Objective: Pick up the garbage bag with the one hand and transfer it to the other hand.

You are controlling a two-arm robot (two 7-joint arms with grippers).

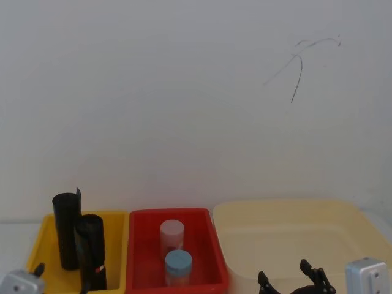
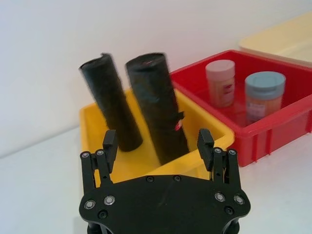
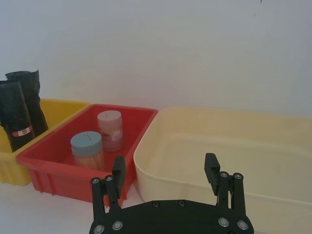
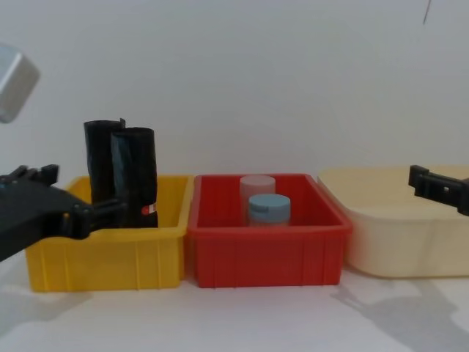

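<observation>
Left hand [image 2: 157, 138] is nearest, low at 7 o'clock in the head view, its 2 fingers spread wide and holding nothing. Right hand [image 3: 165, 163] sits low at 5 o'clock, fingers likewise wide apart and holding nothing, hanging by the near rim of the cream bin [image 1: 275, 214].

3 bins stand in a row across the white desk [image 2: 39, 185]: a yellow bin [image 2: 87, 131] at 7 o'clock, a red bin [image 1: 131, 233] at 6 o'clock and the cream bin at 5 o'clock, each just beside the next. A pale wall [image 1: 184, 92] rises close behind their far rims. A strip of desk lies bare in front of their near walls, and the room above the bins is open.

The garbage bag [image 2: 156, 107], with its red-and-white label low on its side, stands roughly upright in the yellow bin, towards that bin's 4 o'clock corner, next to the red bin. A plain black roll [image 2: 109, 102] with a ragged top stands just beside it at its 10 o'clock. Both rise well above the bin's rim.

The bag is at 12 o'clock from the left hand, lined up with the gap between the fingers but beyond their tips and untouched. From the right hand it is well apart at 9 o'clock, past the red bin, where a pink-lidded jar [image 1: 172, 236] and a blue-lidded jar [image 1: 178, 266] stand.
</observation>
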